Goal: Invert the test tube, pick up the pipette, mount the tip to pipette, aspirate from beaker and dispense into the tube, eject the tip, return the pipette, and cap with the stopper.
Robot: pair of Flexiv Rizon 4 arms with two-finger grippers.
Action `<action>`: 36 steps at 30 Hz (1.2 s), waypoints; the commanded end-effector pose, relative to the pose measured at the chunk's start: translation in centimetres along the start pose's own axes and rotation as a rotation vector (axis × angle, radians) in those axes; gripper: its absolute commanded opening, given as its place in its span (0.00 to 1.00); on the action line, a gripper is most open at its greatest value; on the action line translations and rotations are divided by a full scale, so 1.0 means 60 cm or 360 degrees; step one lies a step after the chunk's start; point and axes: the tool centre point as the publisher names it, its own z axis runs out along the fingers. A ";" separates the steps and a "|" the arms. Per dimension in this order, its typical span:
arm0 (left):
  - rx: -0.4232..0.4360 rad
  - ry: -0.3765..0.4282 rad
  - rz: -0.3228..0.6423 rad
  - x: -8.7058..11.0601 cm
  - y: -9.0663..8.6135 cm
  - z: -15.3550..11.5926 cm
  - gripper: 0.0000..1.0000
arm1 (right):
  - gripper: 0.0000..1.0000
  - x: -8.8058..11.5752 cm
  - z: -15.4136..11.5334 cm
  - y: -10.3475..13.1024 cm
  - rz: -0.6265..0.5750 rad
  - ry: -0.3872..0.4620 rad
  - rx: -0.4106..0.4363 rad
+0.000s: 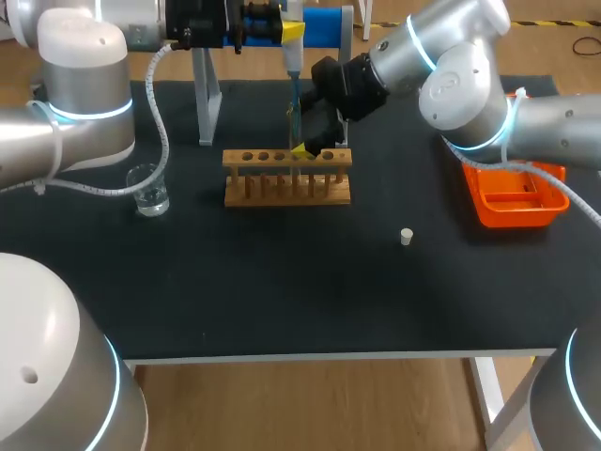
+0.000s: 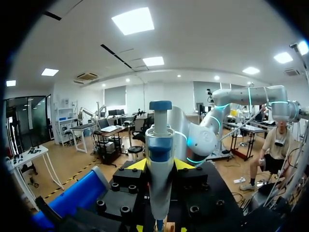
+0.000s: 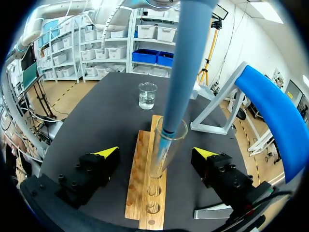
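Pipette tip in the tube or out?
In: the pipette tip ends inside the mouth of the test tube, seen from the right wrist.

black table (image 1: 282, 301), white frame (image 1: 485, 390)

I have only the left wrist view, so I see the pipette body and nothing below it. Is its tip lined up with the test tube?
Observer: Yes. In the right wrist view the blue pipette tip reaches into the mouth of the test tube, which stands in the wooden rack.
Operator: Is the right gripper holding that tube?
Observer: No. The right gripper is open, with one finger on each side of the tube and both apart from it.
Operator: Where is the stopper?
Observer: The stopper lies on the table, in front of the rack toward the right arm's side, with nothing touching it.
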 end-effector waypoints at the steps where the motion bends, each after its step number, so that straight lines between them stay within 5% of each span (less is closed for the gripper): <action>1: 0.0007 -0.0002 0.0002 -0.001 0.001 0.001 0.00 | 1.00 -0.002 -0.001 0.000 0.0000 0.0005 0.0003; 20: 0.0007 -0.0002 0.0002 -0.001 0.001 0.001 0.00 | 1.00 -0.002 -0.001 0.000 0.0000 0.0005 0.0003; 36: 0.0007 -0.0002 0.0002 -0.001 0.001 0.001 0.00 | 1.00 0.091 -0.160 0.034 -0.0010 -0.0216 -0.0047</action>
